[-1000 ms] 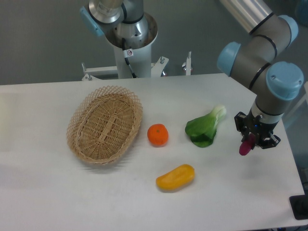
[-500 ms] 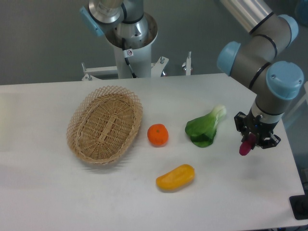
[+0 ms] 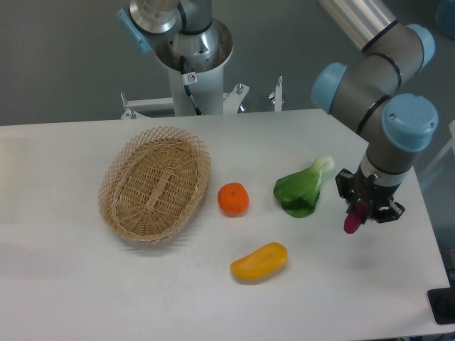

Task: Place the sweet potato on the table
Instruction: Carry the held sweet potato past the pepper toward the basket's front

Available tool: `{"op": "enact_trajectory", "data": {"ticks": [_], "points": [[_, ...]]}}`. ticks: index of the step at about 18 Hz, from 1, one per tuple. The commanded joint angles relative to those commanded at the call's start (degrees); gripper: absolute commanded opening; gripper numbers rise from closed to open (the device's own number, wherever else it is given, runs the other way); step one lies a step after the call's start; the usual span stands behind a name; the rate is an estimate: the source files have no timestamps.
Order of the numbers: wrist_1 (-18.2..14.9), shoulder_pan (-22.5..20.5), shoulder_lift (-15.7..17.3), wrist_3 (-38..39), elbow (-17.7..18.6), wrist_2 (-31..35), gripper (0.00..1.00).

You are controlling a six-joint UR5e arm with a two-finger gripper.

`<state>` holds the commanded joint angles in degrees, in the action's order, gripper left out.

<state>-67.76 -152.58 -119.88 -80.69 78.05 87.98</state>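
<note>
**A:** What is the claw doing?

**B:** The gripper (image 3: 361, 209) hangs at the right side of the table (image 3: 71, 284), pointing downward, its dark fingers (image 3: 348, 190) closed onto the sweet potato (image 3: 352, 221). The jaws stand only as far apart as the tuber is thick.

**A:** How much of the tuber can you see?

**B:** Only the lower end. It pokes out below the fingers as a small magenta-purple nub, rounded at the tip and slightly tilted toward the left. The upper part is hidden inside the claw.

**A:** Is it touching the tabletop?

**B:** No. Its tip hangs well clear of the white surface.

**A:** What lies near it?

**B:** A green leafy vegetable with a pale stalk (image 3: 303, 187) lies just to the left of the gripper, not touching it. Farther left sits a round orange (image 3: 233, 199), and nearer the front edge lies a plump yellow-orange fruit (image 3: 259, 261). An oval wicker basket (image 3: 155, 183) sits well apart on the left half of the table.

**A:** And the arm?

**B:** The grey arm with blue joint caps (image 3: 409, 122) comes down from the upper right to the gripper.
</note>
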Motion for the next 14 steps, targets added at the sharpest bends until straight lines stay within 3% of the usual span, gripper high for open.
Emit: {"op": "enact_trajectory", "data": {"ticks": [14], "points": [[0.53,10.28,-0.53,14.33,-0.26,-0.09,0.21]]}}
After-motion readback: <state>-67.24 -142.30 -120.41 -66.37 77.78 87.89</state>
